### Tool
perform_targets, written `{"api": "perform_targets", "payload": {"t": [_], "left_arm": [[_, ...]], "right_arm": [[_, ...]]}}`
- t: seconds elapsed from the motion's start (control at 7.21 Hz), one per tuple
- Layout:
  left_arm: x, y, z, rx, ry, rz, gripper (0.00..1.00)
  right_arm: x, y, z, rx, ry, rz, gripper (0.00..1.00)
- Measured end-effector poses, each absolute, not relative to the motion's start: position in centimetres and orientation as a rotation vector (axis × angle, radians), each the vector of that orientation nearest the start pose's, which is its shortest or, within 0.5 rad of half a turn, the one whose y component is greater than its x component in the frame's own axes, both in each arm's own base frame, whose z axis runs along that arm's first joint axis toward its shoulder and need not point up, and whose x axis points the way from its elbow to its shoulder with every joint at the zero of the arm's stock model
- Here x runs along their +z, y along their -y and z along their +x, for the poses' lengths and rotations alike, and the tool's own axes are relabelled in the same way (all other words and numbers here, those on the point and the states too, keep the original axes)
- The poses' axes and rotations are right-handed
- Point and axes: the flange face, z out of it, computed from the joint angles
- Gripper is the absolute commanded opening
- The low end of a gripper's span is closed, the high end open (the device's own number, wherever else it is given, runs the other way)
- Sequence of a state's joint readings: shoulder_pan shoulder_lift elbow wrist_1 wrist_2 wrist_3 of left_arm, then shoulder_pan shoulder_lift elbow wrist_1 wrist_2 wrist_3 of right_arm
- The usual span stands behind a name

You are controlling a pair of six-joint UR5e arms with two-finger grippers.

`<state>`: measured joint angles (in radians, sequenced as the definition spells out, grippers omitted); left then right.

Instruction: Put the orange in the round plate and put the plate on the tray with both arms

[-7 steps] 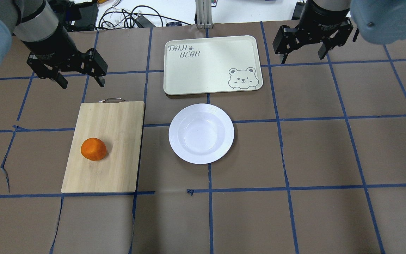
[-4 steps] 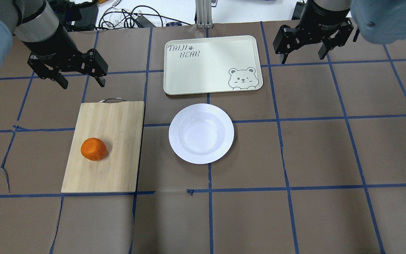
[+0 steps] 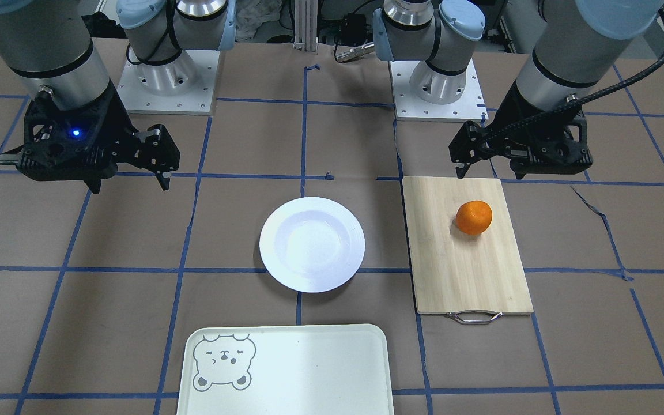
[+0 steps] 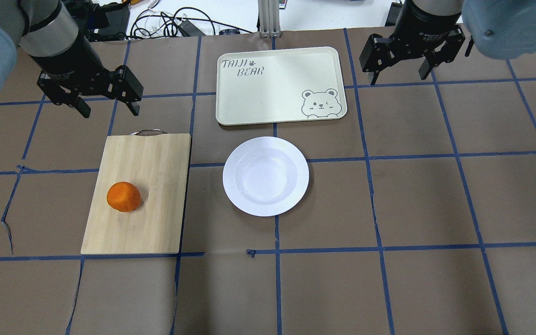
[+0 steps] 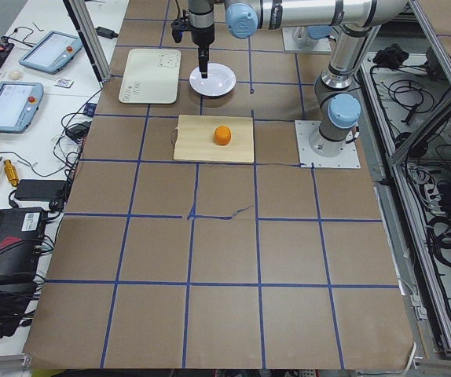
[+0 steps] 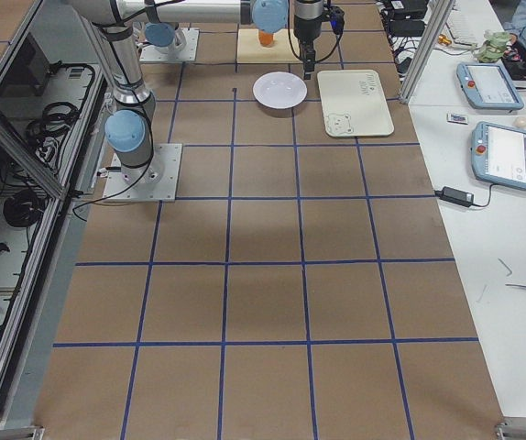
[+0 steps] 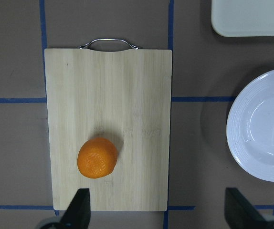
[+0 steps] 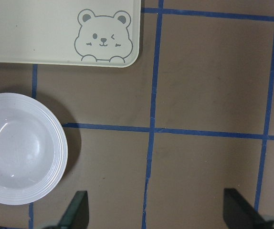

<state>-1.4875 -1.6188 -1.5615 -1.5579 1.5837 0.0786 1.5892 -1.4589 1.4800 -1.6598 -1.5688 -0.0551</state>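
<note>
The orange (image 4: 123, 197) (image 3: 474, 217) (image 7: 97, 158) lies on a bamboo cutting board (image 4: 151, 163), left of the white round plate (image 4: 265, 177) (image 3: 312, 244) (image 8: 17, 162), which holds nothing. Beyond the plate lies the cream tray (image 4: 277, 83) (image 3: 286, 369) with a bear face. My left gripper (image 4: 110, 111) (image 3: 489, 173) (image 7: 158, 210) hangs open in the air above the board, apart from the orange. Right of the tray, my right gripper (image 4: 398, 78) (image 3: 130, 187) (image 8: 156, 210) hovers open and holds nothing.
The brown table cover (image 4: 417, 200) is marked with a blue tape grid. The board's metal handle (image 4: 148, 132) points toward the far side. Cables and devices (image 4: 170, 23) lie past the far edge. The arm bases (image 3: 436, 80) stand at the robot's side.
Both grippers have shifted only very slightly and stay open. The orange, plate, tray and board have not moved.
</note>
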Motion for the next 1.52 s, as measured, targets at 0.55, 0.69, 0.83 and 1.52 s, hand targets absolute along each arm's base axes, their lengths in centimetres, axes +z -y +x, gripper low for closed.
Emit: {"api": "perform_targets", "payload": {"t": [0.55, 0.69, 0.83, 1.52], "left_arm": [[47.1, 51.8, -8.8, 0.033, -3.125, -0.009, 1.00], [47.1, 51.9, -8.8, 0.029, -3.126, -0.006, 1.00], [47.1, 52.1, -8.8, 0.008, -3.125, -0.005, 1.00], [44.5, 53.1, -6.4, 0.076, -3.052, -0.053, 1.00]], "right_arm": [[48.2, 54.3, 14.3, -0.101, -3.139, -0.110, 1.00], [48.2, 54.3, 14.3, -0.101, -3.139, -0.110, 1.00], [48.2, 54.3, 14.3, -0.101, -3.139, -0.111, 1.00], [48.2, 54.3, 14.3, -0.100, -3.138, -0.113, 1.00]]}}
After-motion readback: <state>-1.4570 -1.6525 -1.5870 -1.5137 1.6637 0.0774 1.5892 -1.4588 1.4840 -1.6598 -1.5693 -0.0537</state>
